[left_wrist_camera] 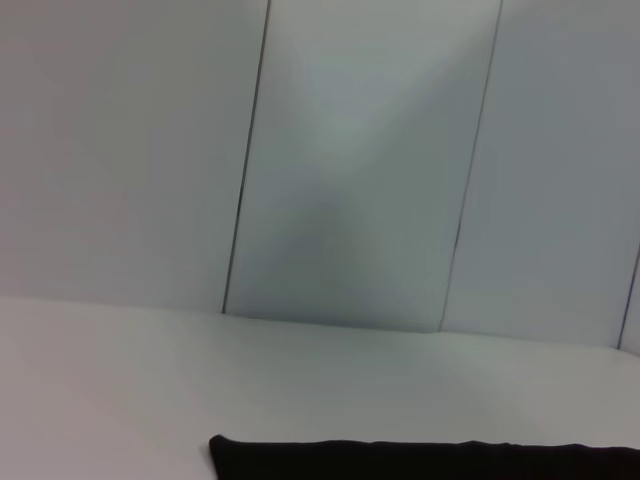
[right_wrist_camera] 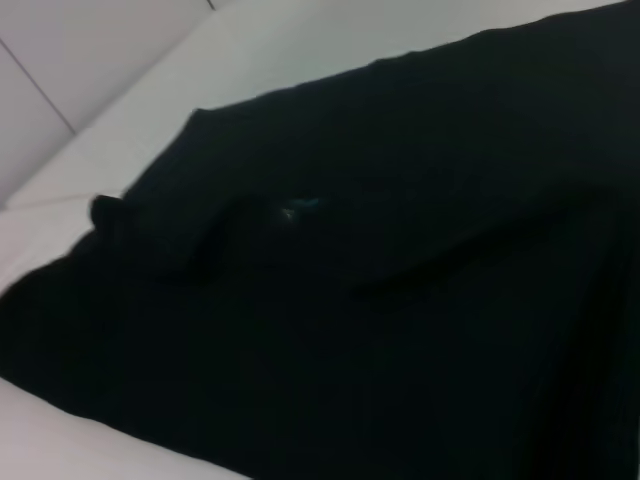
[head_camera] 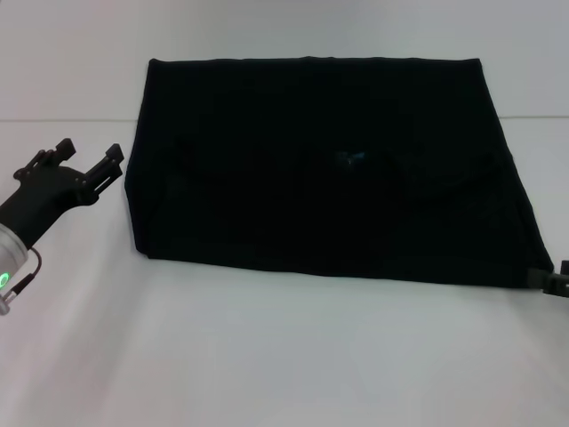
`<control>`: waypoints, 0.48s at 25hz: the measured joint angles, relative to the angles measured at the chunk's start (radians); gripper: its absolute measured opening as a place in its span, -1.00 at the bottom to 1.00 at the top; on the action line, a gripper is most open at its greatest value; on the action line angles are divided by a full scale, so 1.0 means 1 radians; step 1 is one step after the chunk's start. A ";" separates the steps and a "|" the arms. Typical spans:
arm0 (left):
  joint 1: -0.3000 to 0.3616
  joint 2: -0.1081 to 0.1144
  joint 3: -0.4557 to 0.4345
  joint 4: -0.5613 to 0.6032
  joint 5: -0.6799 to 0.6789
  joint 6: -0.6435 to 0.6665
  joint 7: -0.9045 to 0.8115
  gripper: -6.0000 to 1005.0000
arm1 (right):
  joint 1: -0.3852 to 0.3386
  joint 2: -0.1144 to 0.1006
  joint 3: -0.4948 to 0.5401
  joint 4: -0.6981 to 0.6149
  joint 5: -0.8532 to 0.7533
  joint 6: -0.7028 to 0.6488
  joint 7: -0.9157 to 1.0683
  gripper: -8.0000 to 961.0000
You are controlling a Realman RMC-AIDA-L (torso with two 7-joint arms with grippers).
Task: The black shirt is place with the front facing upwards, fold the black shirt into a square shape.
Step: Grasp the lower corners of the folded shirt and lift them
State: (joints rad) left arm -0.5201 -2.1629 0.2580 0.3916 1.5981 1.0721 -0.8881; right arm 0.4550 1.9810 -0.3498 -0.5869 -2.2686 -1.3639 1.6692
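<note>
Black cloth fills the middle of the white table [head_camera: 267,356]: the black shirt [head_camera: 324,165] lies flat as a wide folded rectangle, its far edge straight and its near edge running slightly down toward the robot's right. Both sleeves are turned inward across the body, their edges meeting as faint diagonal ridges near the centre, where a small blue neck label [head_camera: 349,157] shows. No chest lettering can be made out on the dark surface. In the head view the left gripper [head_camera: 87,162] hovers just off the shirt's left edge, apart from the cloth, with its two black fingers spread wide and nothing between them; a green light glows on the arm behind it. The right gripper [head_camera: 556,280] shows only as a sliver at the frame's right edge, just beside the shirt's near right corner, and whether it is spread or closed cannot be told, nor whether it touches the cloth. The left wrist view looks across the table toward pale wall panels, with a strip of the shirt's edge at the near side. The right wrist view sits close over the shirt, showing the folded sleeve ridges and the blue label on the dark fabric
</note>
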 joint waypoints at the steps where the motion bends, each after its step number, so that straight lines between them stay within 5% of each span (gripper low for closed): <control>1: 0.003 0.000 0.000 0.001 -0.001 0.000 0.000 0.60 | 0.005 0.005 0.000 -0.002 -0.006 0.015 -0.001 0.97; 12: 0.022 -0.001 0.000 -0.003 -0.003 0.005 -0.008 0.59 | 0.003 -0.004 0.013 -0.008 0.037 0.034 -0.012 0.97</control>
State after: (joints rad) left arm -0.4984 -2.1636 0.2578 0.3887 1.5953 1.0775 -0.8961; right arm 0.4579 1.9775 -0.3372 -0.5947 -2.2318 -1.3303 1.6569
